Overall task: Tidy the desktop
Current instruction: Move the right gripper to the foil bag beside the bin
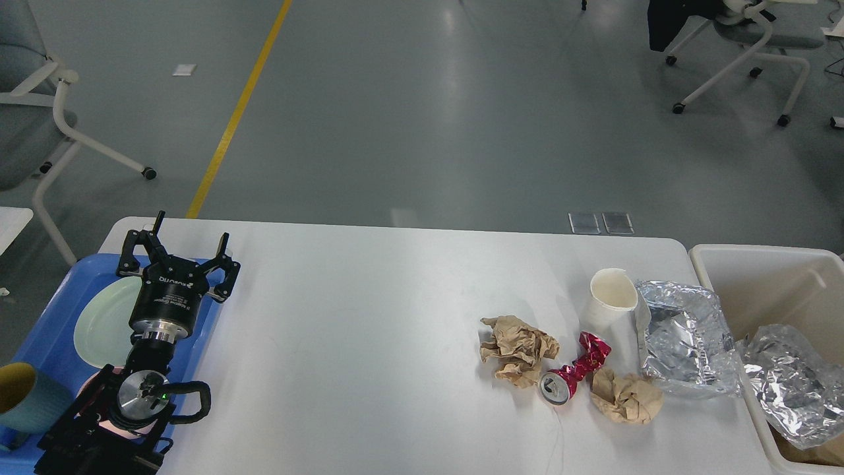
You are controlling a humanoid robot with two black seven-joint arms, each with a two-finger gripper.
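Left arm's base, bottom left; its left gripper hangs above the pale plate on the blue tray, fingers spread, holding nothing. Right gripper: not in view. Desktop: white, glossy, rigid. Litter clustered at its right, by the bin: crushed red can, light, slippery, best taken across its pinched waist; two crumpled brown papers, soft; paper cup, crushable; foil, flimsy.

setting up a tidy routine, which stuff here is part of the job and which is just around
Part of the job: desktop, paper cup, crushed red can, two brown paper wads, foil sheet, off-white bin, blue tray, left end effector.

Just around: office chairs, yellow floor line.
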